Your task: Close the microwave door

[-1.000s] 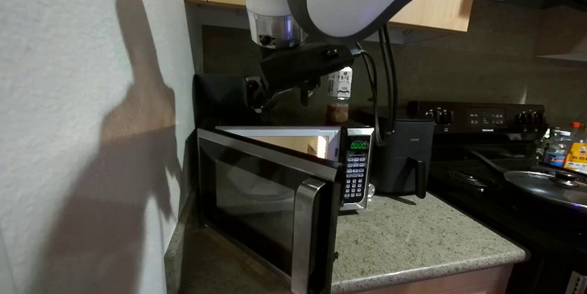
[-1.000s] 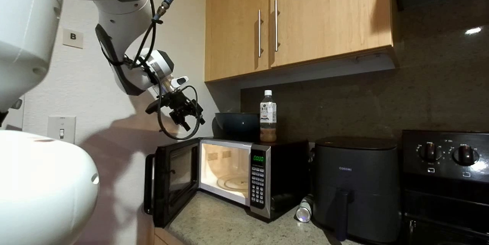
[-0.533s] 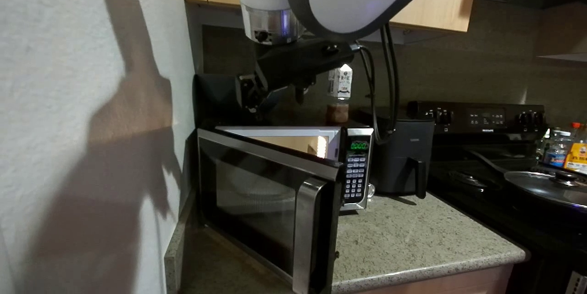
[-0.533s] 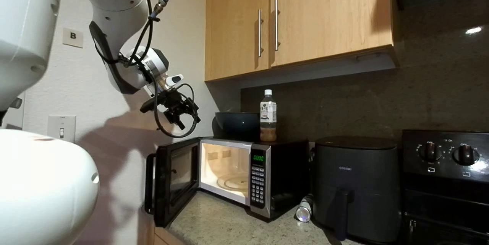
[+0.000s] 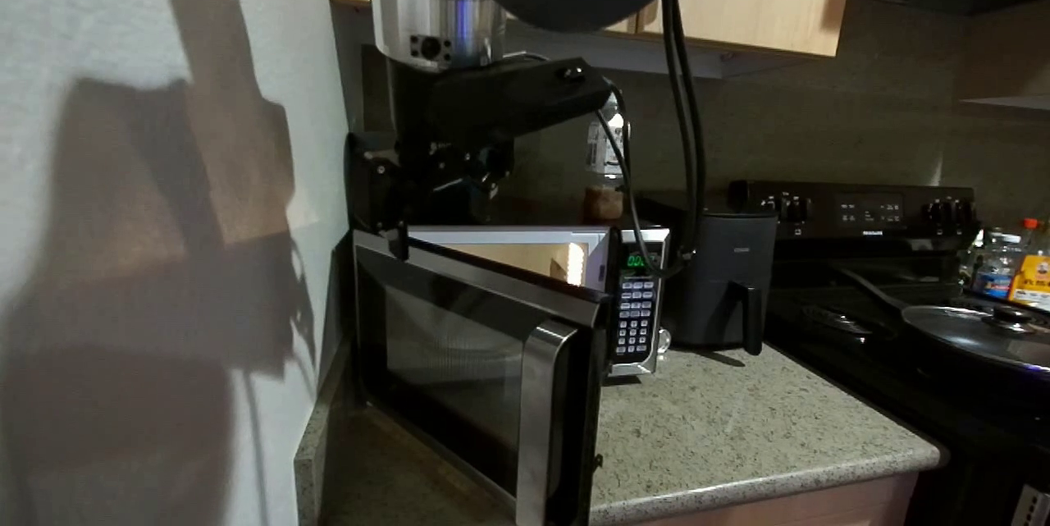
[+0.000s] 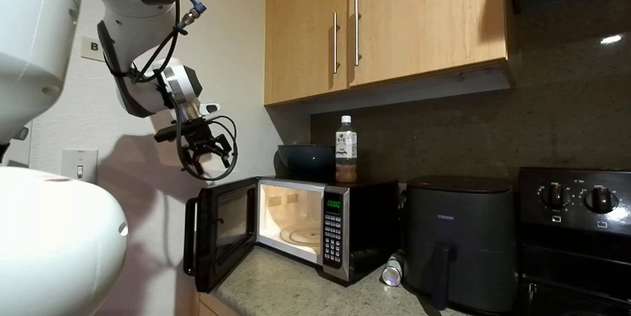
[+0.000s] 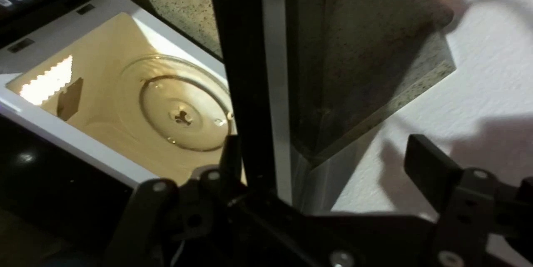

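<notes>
The microwave door [image 5: 459, 366] stands wide open in the lower part of an exterior view, left of centre, swung out over the surface [image 5: 738, 427]; the closing, by judgement, is not yet done. The claw [image 7: 325, 149] is at the door's top edge and it is spread: in the wrist view its fingers [image 7: 431, 167] are well apart, and the edge runs between them, nearer to the finger at the left. Whether a finger touches the door cannot be told.

The first danger comes from this position. The claw seems to be near the hinge end, well apart from the handle [image 5: 537, 419]. A push there would have little leverage, so the door may hardly turn, and the whole microwave [image 6: 333, 232] may slide instead. Then the bottle [image 6: 346, 151], which appears to stand on its top, could fall. Second, the finger on the inner side could become trapped between door and body, if the claw does not leave before the gap closes. Third, the wall [image 6: 231, 45] is near, and a wide movement toward it could end in a hit.

As for its look, the door is a broad, upright panel with a black frame, a dark window [image 5: 447, 354], a silver strip [image 5: 492, 278] along the top and a tall silver handle at the free end. Beside it the inside of the microwave is lit and pale, and the button panel [image 5: 636, 321] shows green digits.
</notes>
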`<state>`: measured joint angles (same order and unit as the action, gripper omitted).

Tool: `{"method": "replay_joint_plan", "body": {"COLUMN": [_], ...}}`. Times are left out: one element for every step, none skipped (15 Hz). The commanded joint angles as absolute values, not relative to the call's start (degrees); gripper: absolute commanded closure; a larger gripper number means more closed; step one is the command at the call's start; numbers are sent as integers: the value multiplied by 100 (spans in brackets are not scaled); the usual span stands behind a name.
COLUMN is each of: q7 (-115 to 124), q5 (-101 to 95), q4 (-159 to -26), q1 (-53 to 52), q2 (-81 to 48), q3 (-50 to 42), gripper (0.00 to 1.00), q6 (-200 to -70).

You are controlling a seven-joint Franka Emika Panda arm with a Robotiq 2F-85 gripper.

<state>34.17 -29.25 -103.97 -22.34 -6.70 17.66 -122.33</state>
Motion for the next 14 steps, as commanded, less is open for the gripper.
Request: {"method": "replay_joint_plan", "body": {"q7": [2302,2054,1830,1653,1504,1393,1318,1293,1279,1280,1297,1362,1402,1480], "q5": [-1961,-1719,-1509,-1348,-1222,-1135,-1080,-1043,-1018,-949,-894,-915,-916,-957], "q4": [-10230,-10181,-10136,-10089,-10025,-9969,-9916,-9852,-9803,-9746,-9698,-9701,-9675,-9662], "q1": [-2186,-2184,-2179,-2177,-2175,-2166,-2153,-2129,-2107,-2071,-2049,-2024,-1997,-1982], "q2": [-851,-913,-975,-1032,-1095,-1158,-1213,-1272,-1318,-1363,-1398,-1395,-1400,-1403], "q3": [1826,1824,1819,1810,1798,1779,1755,1716,1676,1623,1577,1515,1470,1416], "gripper": [0,0,0,0,0,0,0,0,0,0,0,0,0,0], "q6": [-11995,-11871,-11741,-11602,-11449,-11315,-11197,-11074,-10990,-10900,-10851,-10850,-10838,-10854]}}
